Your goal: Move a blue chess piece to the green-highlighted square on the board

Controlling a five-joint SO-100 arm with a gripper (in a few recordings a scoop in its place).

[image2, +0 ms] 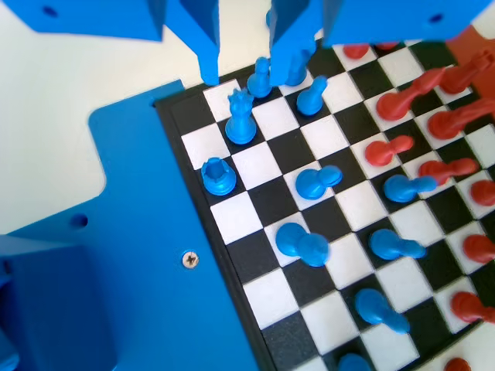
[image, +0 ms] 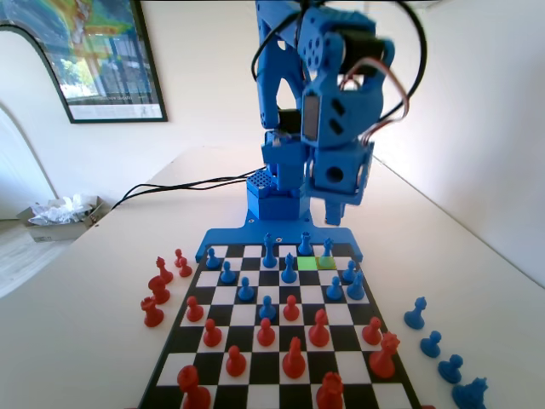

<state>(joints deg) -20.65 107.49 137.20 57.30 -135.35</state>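
End effector (image2: 251,69) spread (no legible writing anywhere) around a blue chess piece (image2: 261,77) on the board (image2: 255,224).

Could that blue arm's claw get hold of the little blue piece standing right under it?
Probably yes. The end effector hangs open, and the blue chess piece stands between its jaws with nothing over it. Another blue piece stands close beside, so the end effector might bump it on the way down.
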